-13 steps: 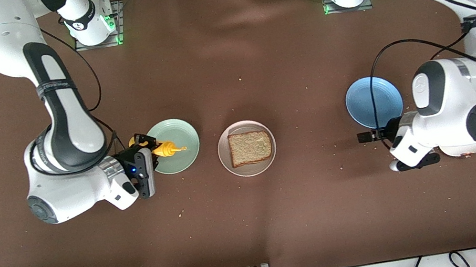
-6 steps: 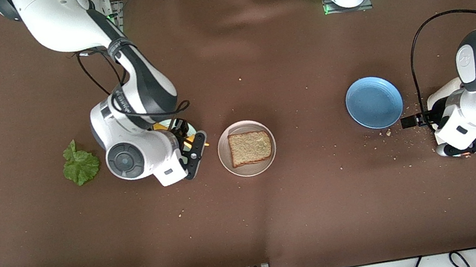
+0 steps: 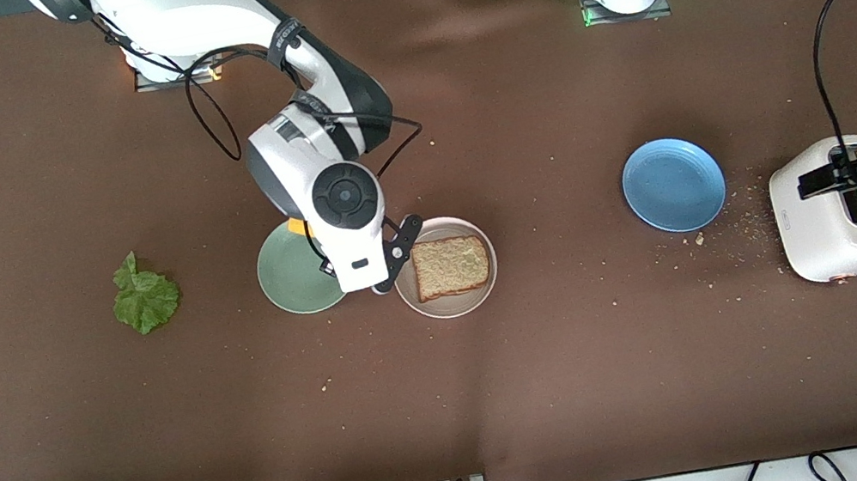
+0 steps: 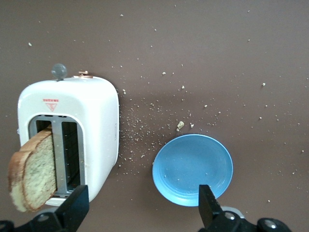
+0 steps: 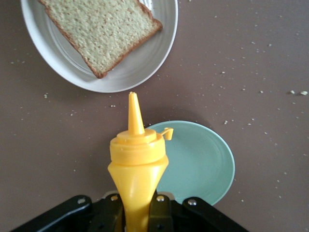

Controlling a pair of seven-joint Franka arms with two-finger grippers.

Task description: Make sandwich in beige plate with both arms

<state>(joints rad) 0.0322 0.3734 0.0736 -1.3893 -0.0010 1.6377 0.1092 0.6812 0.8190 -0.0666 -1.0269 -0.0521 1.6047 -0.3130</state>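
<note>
Lettuce leaf (image 3: 145,299): lies flat on the brown table cloth (image 3: 457,410), toward the right arm's end, well apart from the plates.
Mint-green plate (image 3: 294,280): bare, just beside the beige plate, partly covered by the right arm's wrist.
Right gripper (image 5: 136,212): up over the gap between the mint-green plate and the beige plate, fingers pinching a yellow squeeze bottle (image 5: 136,159) with its nozzle aimed toward the toast.
Beige plate (image 3: 450,303): mid-table, holding one toast slice (image 3: 449,266) lying flat.
Blue plate (image 3: 673,184): bare, crumbs scattered near it.
Toaster (image 3: 827,226): white, at the left arm's end; a second slice (image 4: 30,174) stands tilted in its slot.
Left gripper (image 4: 142,212): above the toaster, fingers spread wide, holding nothing.
</note>
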